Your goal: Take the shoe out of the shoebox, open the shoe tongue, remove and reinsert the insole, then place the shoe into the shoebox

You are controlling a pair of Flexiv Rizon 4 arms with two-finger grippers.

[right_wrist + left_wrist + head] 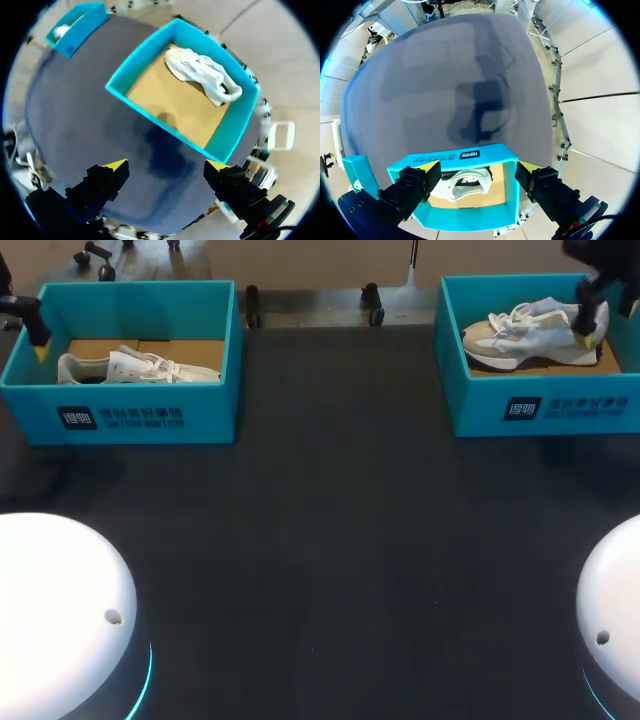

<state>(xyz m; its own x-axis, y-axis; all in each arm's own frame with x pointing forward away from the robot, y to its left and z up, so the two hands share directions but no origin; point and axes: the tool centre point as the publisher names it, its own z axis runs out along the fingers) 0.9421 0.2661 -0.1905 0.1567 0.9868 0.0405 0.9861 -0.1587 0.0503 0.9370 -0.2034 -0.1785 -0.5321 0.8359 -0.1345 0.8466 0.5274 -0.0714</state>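
My left gripper point(479, 169) hangs spread above the left shoebox point(470, 216), and my right gripper point(166, 166) is spread too. The left shoe point(135, 367) lies inside it, the right shoe point(530, 332) in the right shoebox point(545, 412). Both look light and soft-topped, so I'd pinch the stiffer heel collar.

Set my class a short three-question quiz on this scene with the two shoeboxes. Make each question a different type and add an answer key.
1. True or false: the left shoebox is empty.
2. What lies in the right shoebox? A) a pale shoe B) a lone insole C) nothing
3. Fill in the missing word: the left gripper and the right gripper are both ___, holding nothing.

Key
1. False: a white shoe lies in it.
2. A
3. open
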